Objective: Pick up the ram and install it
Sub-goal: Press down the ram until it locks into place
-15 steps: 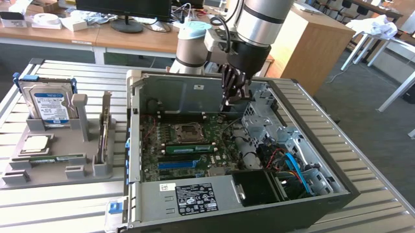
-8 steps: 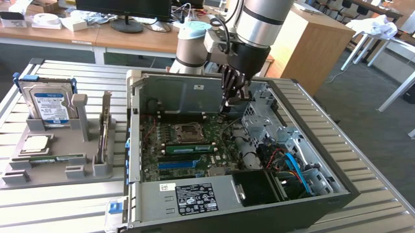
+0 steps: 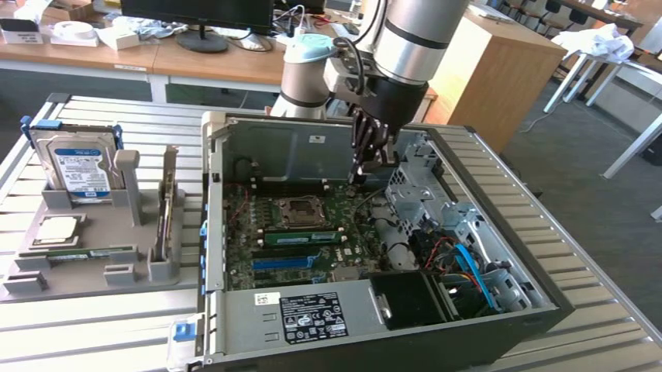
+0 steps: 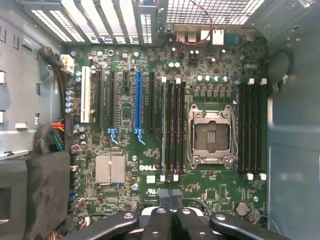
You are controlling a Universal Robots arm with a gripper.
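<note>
Exterior view: gripper (image 3: 370, 159) is hanging inside the open computer case (image 3: 279, 147) over the motherboard (image 3: 248, 267), fingers pressed together. The ram (image 3: 300, 235) is sitting on edge in a slot near the processor socket (image 3: 300, 208). A second green stick (image 3: 88, 253) is lying on the grey holder (image 3: 93, 283) at the exterior view's left. Wrist view: gripper (image 4: 171, 215) is showing fingers closed together, and the ram (image 4: 163, 125) is standing edge-on in its slot near the socket (image 4: 210, 132).

A: Floor?
B: Grey carpet (image 3: 610, 209), daylight bright toward the exterior view's right.
A: Furniture?
B: Slatted metal table (image 3: 104, 325) in front. Past its far edge, long wooden desk (image 3: 124, 58) with dark monitor (image 3: 197, 12). Wooden cabinet (image 3: 497, 70) near far right corner; crumpled white cloth (image 3: 600, 43) beyond.
</note>
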